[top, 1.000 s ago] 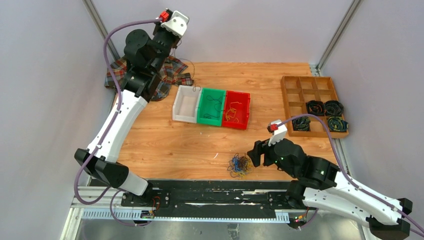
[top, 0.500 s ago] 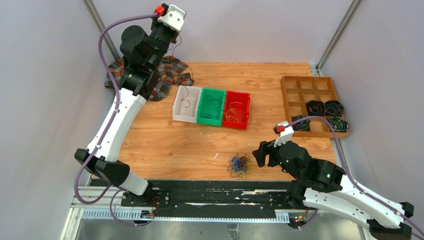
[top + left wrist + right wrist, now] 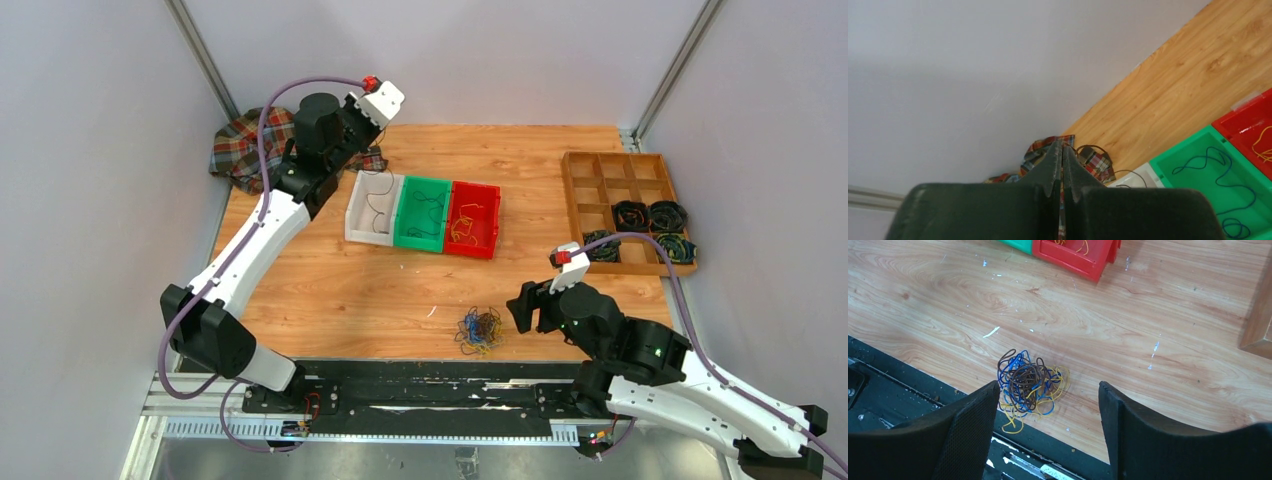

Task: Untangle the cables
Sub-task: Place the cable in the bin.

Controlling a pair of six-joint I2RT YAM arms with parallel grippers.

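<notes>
My right gripper [image 3: 1048, 388] is spread wide and hovers low over the worktop [image 3: 1168, 330]. The cables [image 3: 1030, 385] lie there in one tangled clump near the front edge, just before the gap between my fingers. My left gripper [image 3: 1062, 150] is pressed together, and I see a dark cable in it; it is well apart from the clump, by the white bin [image 3: 352, 215]. To do this step well, I think I should pinch only one loop at the rim of the clump, perhaps a yellow one, and lift it slowly so the other loops can slip off.
</notes>
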